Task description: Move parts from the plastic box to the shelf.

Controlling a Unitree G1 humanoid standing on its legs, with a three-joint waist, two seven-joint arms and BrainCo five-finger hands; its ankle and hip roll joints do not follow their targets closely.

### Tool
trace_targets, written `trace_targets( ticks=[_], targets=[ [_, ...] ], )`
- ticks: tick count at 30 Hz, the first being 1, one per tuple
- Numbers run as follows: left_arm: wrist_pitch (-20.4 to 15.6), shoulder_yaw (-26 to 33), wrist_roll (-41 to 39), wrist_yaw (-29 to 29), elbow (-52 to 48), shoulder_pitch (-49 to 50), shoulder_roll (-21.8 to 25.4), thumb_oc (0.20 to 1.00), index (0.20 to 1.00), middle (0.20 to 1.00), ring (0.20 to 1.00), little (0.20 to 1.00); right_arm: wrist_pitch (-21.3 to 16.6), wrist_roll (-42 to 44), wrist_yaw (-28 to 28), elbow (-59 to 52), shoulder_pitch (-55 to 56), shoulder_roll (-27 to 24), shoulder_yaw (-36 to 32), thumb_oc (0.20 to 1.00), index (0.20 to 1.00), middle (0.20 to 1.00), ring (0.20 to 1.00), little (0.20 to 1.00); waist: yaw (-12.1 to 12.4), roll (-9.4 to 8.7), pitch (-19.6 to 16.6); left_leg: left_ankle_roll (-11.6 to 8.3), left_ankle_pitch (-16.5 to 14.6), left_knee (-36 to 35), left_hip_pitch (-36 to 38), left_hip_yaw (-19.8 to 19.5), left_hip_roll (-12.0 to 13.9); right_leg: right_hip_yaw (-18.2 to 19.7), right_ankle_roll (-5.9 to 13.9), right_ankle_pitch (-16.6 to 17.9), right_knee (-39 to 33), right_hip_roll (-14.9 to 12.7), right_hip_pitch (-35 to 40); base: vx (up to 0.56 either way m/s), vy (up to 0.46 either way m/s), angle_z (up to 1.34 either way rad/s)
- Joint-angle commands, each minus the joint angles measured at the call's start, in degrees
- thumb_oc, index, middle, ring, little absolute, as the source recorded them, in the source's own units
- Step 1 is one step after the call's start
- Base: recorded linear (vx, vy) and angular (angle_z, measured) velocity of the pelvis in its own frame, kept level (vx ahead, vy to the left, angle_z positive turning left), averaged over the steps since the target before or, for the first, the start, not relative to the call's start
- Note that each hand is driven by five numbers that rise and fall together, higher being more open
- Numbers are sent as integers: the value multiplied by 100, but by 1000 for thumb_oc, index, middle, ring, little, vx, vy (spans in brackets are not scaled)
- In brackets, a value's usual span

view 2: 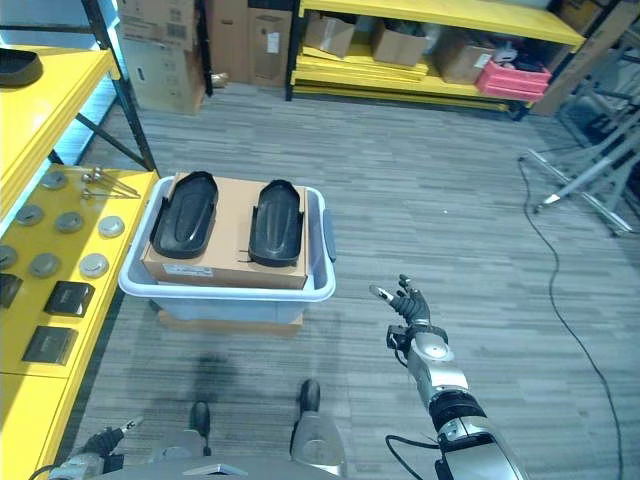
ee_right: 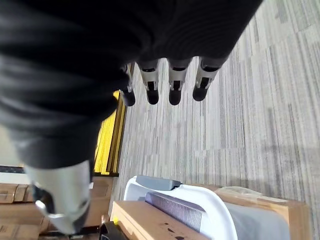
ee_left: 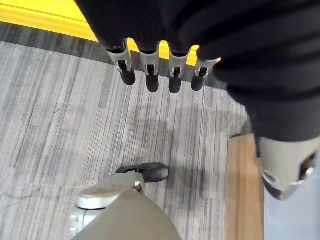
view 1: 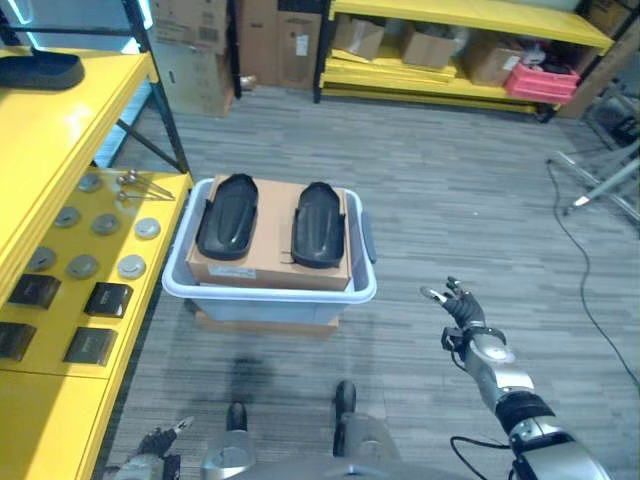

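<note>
Two black parts (view 1: 228, 216) lie side by side on cardboard in the box (view 1: 270, 292), right of the yellow shelf (view 1: 75, 260); my right hand (view 1: 462, 310) hovers empty, fingers loosely spread, my left hand (view 1: 150, 452) low with straight fingers, neither of them over a part.

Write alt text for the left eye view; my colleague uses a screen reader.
Two black parts lie on a cardboard box in a pale plastic box beside a yellow shelf. The right hand is raised, open, right of it.
</note>
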Motion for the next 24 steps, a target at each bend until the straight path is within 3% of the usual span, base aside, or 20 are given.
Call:
trace_targets(
  ticks=[1, 5, 9, 12, 17, 24],
  targets=[
    [-348, -82, 13, -144, -114, -277, -120, 1000, 1000, 1000, 1000, 1000, -431, -85, -195, -496, -253, -422, 78, 1000, 1000, 1000, 1000, 1000, 83, 35, -19, -280, -162, 1528, -342, -116, -66, -80, -149, 372, -697, 46, 544, 54, -1, 39],
    [-326, -228, 366, -400, -234, -331, -315, 1000, 1000, 1000, 1000, 1000, -567, -429, -378, -592, -372, -495, -7, 1000, 1000, 1000, 1000, 1000, 193, 252, 146, -585, 407, 822, -856, 272, 248, -400, -99, 206, -803, 11, 814, 85, 144, 27],
    [-173, -443, 825, -291, -131, -288, -336, 1000, 1000, 1000, 1000, 1000, -133, -547, -410, -528, -651, -666, 124, 1000, 1000, 1000, 1000, 1000, 263, 300, 181, -543, 333, 483, -814, 69, 134, -365, -54, 128, -740, -129, 742, 110, 156, 1],
    [-93, -491, 454, -74, -139, -346, -202, 1000, 1000, 1000, 1000, 1000, -50, -520, -429, -510, -756, -740, 186, 1000, 1000, 1000, 1000, 1000, 235, 346, 196, -515, 307, 199, -597, 47, 34, -364, 23, 174, -745, -206, 647, 114, 116, -28],
    [-159, -564, 91, -151, -260, -792, 78, 1000, 1000, 1000, 1000, 1000, -317, -708, -937, -256, -1624, -1053, 329, 1000, 1000, 1000, 1000, 1000, 264, 474, 509, -430, 288, 82, -831, -102, -143, -319, 87, 241, -617, -331, 130, -65, 69, 18],
    [-226, -760, -30, -382, -383, -1059, 42, 1000, 1000, 1000, 1000, 1000, -340, -717, -1177, -61, -2583, -1348, 537, 1000, 1000, 1000, 1000, 1000, 338, 608, 914, -378, 191, 307, -1195, -211, -293, -265, 55, 227, -470, -408, -223, -65, 65, 13]
  ],
)
